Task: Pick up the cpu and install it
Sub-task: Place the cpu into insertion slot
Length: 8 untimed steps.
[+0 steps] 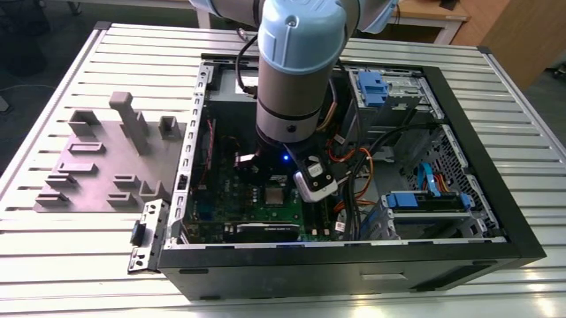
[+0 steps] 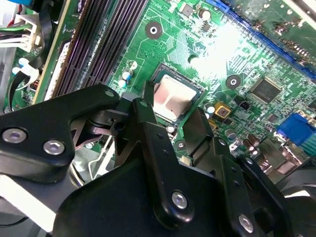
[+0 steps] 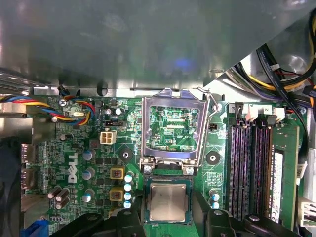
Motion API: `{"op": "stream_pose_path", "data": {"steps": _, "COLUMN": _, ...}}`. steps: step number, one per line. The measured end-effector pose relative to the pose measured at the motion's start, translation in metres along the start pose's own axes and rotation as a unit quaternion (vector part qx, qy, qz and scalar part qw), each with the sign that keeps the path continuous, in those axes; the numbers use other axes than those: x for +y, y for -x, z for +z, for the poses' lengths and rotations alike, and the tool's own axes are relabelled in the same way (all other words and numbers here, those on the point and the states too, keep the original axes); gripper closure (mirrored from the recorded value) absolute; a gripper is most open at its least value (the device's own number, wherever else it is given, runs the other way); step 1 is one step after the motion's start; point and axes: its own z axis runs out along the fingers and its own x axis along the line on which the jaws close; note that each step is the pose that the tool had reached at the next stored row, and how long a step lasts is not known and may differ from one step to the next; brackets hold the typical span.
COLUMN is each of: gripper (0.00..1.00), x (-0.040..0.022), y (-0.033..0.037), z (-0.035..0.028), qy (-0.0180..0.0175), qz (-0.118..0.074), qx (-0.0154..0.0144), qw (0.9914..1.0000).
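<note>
The arm (image 1: 296, 66) is reaching steeply down from above into the open computer case (image 1: 508, 242), which is lying on its side on the slatted metal table (image 1: 495, 86). Its wrist is hanging low over the green motherboard (image 3: 74, 143) inside the case.

The hand (image 3: 168, 213) is standing part shut, its two black fingers (image 2: 143, 111) flanking the socket on either side, and it is gripping the cpu. Between the fingers the cpu (image 3: 168, 202) is lying flat in the socket, silver-grey top facing up; in both wrist views each finger is showing against the chip's edge. The shiny metal socket frame (image 3: 148, 128) is standing swung open just beyond the cpu, with the board showing through its window. Dark memory slots (image 3: 242, 168) are running beside the socket.

On the exterior view's left, a grey plastic tray (image 1: 97, 165) is sitting on the table just beside the case.
</note>
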Motion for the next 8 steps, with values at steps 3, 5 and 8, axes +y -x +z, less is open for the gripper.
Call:
{"op": "stream_pose_path", "data": {"steps": 3, "gripper": 0.49, "x": 0.0, "y": 0.0, "z": -0.0002, "qy": -0.0001, "qz": 0.0, "qx": 0.0001, "qw": 1.0}}
{"op": "stream_pose_path", "data": {"steps": 5, "gripper": 0.49, "x": 0.0, "y": 0.0, "z": -0.0002, "qy": -0.0001, "qz": 0.0, "qx": 0.0001, "qw": 1.0}}
{"op": "stream_pose_path", "data": {"steps": 8, "gripper": 0.49, "x": 0.0, "y": 0.0, "z": -0.0003, "qy": -0.0001, "qz": 0.0, "qx": 0.0001, "qw": 1.0}}
